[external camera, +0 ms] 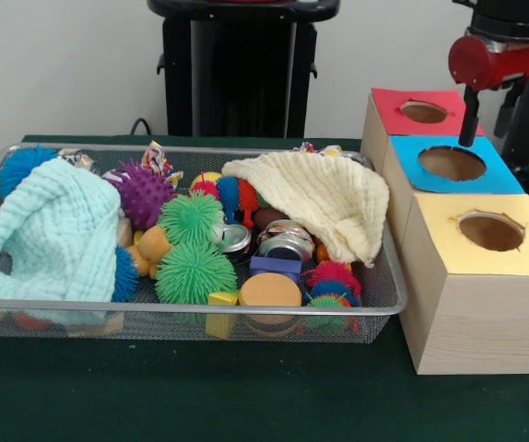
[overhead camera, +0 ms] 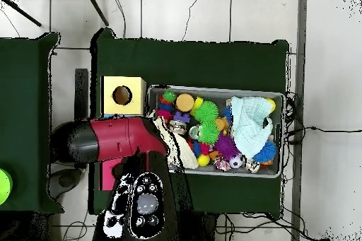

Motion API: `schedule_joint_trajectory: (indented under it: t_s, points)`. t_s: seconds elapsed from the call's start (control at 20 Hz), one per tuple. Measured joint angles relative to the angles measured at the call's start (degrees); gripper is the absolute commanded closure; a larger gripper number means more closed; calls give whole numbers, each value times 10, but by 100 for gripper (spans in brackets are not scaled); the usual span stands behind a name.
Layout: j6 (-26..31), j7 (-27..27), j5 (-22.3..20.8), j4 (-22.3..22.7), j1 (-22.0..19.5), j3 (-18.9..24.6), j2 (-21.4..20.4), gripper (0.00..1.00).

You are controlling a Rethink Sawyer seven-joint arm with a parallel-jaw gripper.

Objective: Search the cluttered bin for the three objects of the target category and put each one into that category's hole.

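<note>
Your pincer [external camera: 468, 138] hangs over the blue-topped box [external camera: 495, 175] at the table's right edge in the front view; it's spread wide. No bottles show; search the mesh bin [external camera: 246, 315] leftward.

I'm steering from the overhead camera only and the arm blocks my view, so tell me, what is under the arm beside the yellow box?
Observer: Two more boxes in a row with the yellow box: a blue-topped box, then a red-topped box, each with a hole.
Operator: Where is the gripper?
Observer: The gripper hangs over the blue top's far edge, close to its hole.
Operator: Any bottles showing in the bin?
Observer: None in the front view. A cream cloth drapes over the right end of the bin, with metal cans at its edge.
</note>
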Motion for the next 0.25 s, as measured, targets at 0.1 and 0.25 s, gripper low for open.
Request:
schedule_joint_trajectory:
  t_s: [0.1,0.25]
  points:
    - [0,0,0,0,0,-3,-6,0]
    - [0,0,0,0,0,-10,-11,0]
